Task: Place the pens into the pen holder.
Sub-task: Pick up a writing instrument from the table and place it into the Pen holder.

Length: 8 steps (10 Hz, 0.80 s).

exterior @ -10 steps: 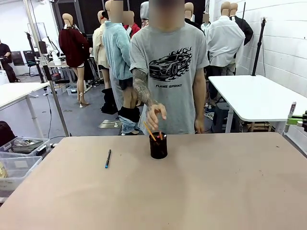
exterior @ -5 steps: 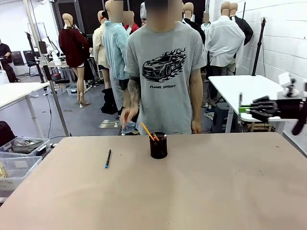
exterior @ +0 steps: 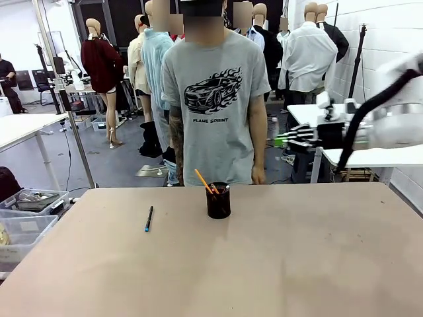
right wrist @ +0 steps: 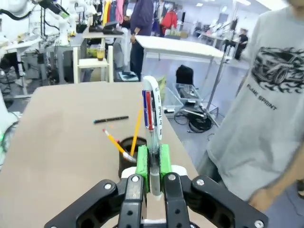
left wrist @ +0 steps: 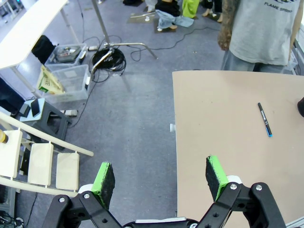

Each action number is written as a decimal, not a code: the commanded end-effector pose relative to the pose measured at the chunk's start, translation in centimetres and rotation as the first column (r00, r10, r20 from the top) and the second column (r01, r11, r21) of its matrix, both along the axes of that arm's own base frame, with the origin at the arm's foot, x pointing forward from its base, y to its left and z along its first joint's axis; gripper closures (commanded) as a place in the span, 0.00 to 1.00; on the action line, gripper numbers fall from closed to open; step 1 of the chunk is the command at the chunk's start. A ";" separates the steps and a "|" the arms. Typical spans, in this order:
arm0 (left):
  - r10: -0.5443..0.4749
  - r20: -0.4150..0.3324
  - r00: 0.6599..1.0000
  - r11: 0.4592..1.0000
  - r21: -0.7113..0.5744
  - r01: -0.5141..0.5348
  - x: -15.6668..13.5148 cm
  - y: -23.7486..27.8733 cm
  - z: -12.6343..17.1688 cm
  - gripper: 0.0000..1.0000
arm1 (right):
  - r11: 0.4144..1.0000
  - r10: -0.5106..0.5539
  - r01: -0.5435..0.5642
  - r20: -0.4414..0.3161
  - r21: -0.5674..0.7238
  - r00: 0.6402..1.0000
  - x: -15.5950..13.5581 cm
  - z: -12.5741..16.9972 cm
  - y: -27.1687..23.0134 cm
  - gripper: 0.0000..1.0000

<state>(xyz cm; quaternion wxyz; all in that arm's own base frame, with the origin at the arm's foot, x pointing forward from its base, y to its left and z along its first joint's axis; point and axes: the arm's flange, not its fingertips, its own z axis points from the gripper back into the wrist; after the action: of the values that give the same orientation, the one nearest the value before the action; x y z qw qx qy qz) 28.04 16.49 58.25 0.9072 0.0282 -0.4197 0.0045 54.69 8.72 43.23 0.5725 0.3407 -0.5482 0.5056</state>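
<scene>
The left gripper [left wrist: 160, 175] gaped empty beside the table [exterior: 297, 264]. The dark pen [exterior: 149, 218] lay left of the holder [exterior: 218, 201], which had the orange pencil [exterior: 203, 181] inside. The right gripper [exterior: 283, 139], clamped on the white pen [right wrist: 153, 114], hovered high to the right, so the next move was probably to align over the holder and lower.

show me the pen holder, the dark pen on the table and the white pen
pen holder [exterior: 218, 206]: front view, on its black side wall
dark pen [exterior: 149, 218]: front view, middle of its barrel
white pen [right wrist: 154, 116]: right wrist view, on its printed barrel
</scene>
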 end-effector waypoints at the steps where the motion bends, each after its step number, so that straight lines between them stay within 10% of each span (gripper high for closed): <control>1: 0.009 0.010 1.000 1.000 -0.009 -0.009 0.2 0.0 0.0 0.00 | 0.999 0.043 -0.042 -0.048 0.019 0.998 3.6 -0.5 3.6 1.00; 4: 0.009 0.010 1.000 1.000 -0.009 -0.009 0.2 0.0 0.0 0.00 | 0.996 0.029 -0.040 -0.140 -0.076 0.990 6.5 -1.0 6.1 1.00; 8: 0.009 0.010 1.000 1.000 -0.009 -0.009 0.2 0.0 0.0 0.00 | 0.997 0.066 -0.068 -0.081 -0.027 0.995 5.4 -1.5 6.7 1.00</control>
<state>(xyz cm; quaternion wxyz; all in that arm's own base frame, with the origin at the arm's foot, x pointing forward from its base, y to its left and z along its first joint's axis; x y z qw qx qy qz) 28.04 16.49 58.25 0.9072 0.0281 -0.4197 0.0046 59.84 15.25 42.20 0.5789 0.3711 -0.5078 0.5189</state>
